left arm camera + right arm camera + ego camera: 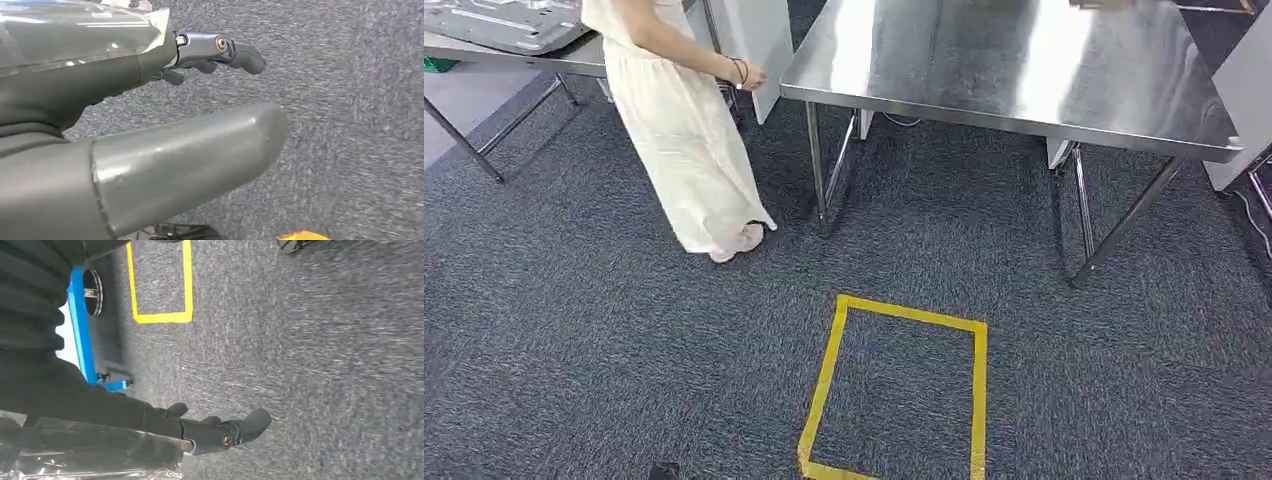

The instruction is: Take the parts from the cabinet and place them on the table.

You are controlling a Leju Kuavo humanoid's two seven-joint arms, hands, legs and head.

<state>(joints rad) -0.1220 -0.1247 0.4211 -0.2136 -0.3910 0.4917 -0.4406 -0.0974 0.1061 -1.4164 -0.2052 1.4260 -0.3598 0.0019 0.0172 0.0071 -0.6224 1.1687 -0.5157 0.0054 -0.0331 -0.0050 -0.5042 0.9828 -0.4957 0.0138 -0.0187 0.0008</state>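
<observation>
Steel table [1024,70] ahead; person [679,120] beside it.

Left hand [165,120], fingers [220,52] apart, empty, over grey carpet [350,125]

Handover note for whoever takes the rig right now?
Left robot hand: fingers apart, holds nothing, hangs over carpet.
Right robot hand: the same.
Steel table lies ahead, beyond the yellow tape square; a person stands by its near left corner.
Done: no part delivered that I can see.
Left: fetch parts from the cabinet and set them on the steel table.
</observation>
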